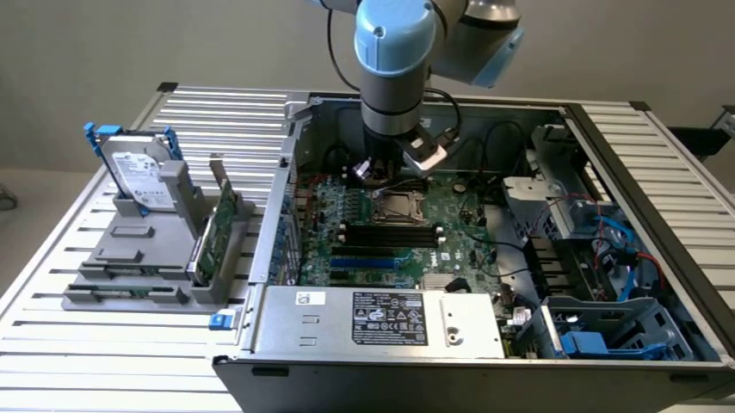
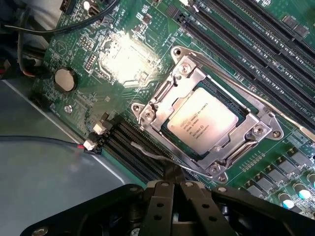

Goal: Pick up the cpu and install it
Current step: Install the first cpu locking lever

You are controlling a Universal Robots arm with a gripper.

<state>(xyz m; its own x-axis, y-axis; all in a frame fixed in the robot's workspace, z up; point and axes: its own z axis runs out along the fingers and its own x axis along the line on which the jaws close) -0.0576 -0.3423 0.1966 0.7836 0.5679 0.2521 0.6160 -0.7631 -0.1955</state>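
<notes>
The bench (image 1: 103, 344) is a slatted metal top carrying an open case (image 1: 460, 353), which lies on its side over the middle and far-right part. Beside the case, toward the exterior view's left edge of the bench, a grey rack (image 1: 132, 258) holds a hard drive (image 1: 140, 179) and an upright green card (image 1: 219, 232).

Inside the case the board (image 1: 460, 245) faces up. The arm (image 1: 397, 60) reaches down over its far half, and the gripper (image 1: 397, 168) hangs just above the socket (image 1: 402, 206).

In the wrist view the cpu (image 2: 202, 118) lies flat within the socket frame (image 2: 162, 101), its silvery lid and print facing up, all four edges inside the frame. It looks seated, so the placing seems done. The fingers (image 2: 160, 201) are clenched together on nothing, apart from the chip.

To do this step well, I judge the chip must sit level with no corner riding on the frame. Any move near it should go straight up or down, never sideways across the lid, and clear of the thin lever (image 2: 152, 153) lying beside the socket.
</notes>
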